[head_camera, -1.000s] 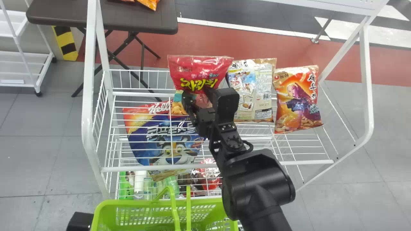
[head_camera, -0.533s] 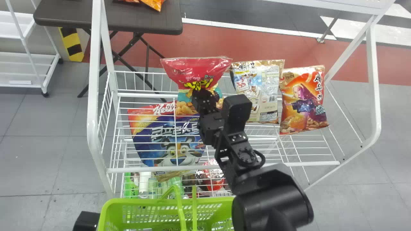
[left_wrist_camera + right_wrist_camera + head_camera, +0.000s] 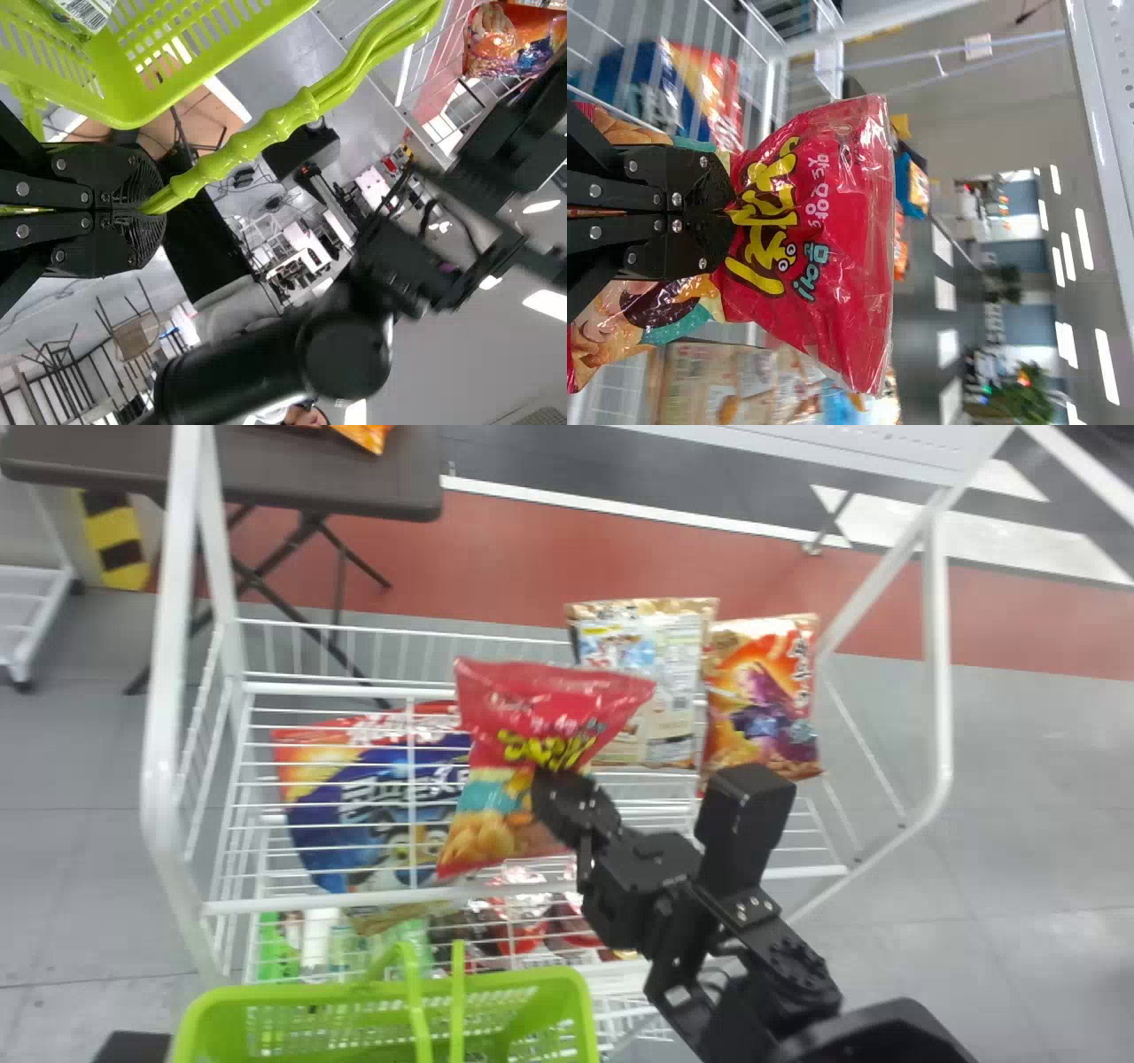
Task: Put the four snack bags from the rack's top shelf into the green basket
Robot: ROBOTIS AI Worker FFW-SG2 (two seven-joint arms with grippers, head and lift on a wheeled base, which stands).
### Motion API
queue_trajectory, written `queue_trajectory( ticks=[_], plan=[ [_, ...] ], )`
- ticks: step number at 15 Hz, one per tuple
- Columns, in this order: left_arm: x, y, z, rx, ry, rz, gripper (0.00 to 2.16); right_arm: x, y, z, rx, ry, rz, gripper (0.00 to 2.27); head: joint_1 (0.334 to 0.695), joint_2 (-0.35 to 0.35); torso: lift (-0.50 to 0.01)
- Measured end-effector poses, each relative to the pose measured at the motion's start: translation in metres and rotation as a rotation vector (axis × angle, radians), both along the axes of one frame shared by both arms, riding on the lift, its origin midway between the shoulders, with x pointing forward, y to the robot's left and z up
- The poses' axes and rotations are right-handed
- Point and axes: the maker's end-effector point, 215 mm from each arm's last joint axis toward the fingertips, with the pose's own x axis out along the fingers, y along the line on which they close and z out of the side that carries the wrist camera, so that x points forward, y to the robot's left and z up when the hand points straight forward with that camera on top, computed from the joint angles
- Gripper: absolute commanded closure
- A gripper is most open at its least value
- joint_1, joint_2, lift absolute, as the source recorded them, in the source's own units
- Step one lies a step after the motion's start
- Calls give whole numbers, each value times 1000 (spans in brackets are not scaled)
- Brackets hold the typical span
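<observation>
My right gripper (image 3: 563,784) is closed on a red snack bag (image 3: 545,713), which hangs tilted over the rack's top shelf. In the right wrist view the gripper (image 3: 731,211) pinches the red bag (image 3: 833,257) by its front. To its right stand a beige bag (image 3: 660,682) and an orange bag (image 3: 764,700). The green basket (image 3: 567,1001) is at the bottom of the head view, before the rack. My left gripper (image 3: 151,211) is shut on the basket's handle (image 3: 239,150). A green package (image 3: 66,18) lies inside the basket in the left wrist view.
The white wire rack (image 3: 523,890) has upright side frames (image 3: 168,717) at both ends. A large blue bag (image 3: 372,815) and several bottles and packages are below the top shelf's wires. A dark table (image 3: 310,469) stands behind, at the left.
The right gripper has pulled the red bag off its spot beside the beige bag, toward the robot and the basket. The head view has shifted, so the rack appears farther left.
</observation>
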Motion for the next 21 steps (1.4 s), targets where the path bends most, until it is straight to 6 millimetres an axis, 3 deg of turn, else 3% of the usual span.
queue_trajectory(
  ticks=[3, 8, 12, 14, 15, 16, 18, 21],
  plan=[
    [0, -3, 0, -4, 5, 10, 1902, -63, -18, -18, 49, 211, 26, 2044, 695, -350, 0],
    [-1, -7, 1, -4, 6, 19, 1902, -179, -23, -61, 189, 617, 93, 2044, 695, -350, 0],
    [-2, -7, 0, -3, 8, 20, 1902, -234, -6, -81, 292, 811, 139, 2044, 695, -350, 0],
    [-3, -8, 0, -6, 8, 19, 1902, -237, 0, -85, 293, 828, 142, 1912, 695, -350, 0],
    [-3, -8, 1, -7, 6, 18, 1902, -235, 5, -88, 288, 828, 147, 1106, 695, -350, 0],
    [-3, -8, 1, -8, 6, 18, 1902, -233, 11, -91, 289, 829, 158, 87, 695, -350, 0],
    [-4, -8, 1, -8, 6, 18, 1902, -224, 21, -101, 265, 813, 165, -2, 695, -350, 0],
    [-4, -8, 1, -8, 7, 17, 1902, -195, 15, -107, 206, 727, 135, 53, 695, -350, 0]
  ],
)
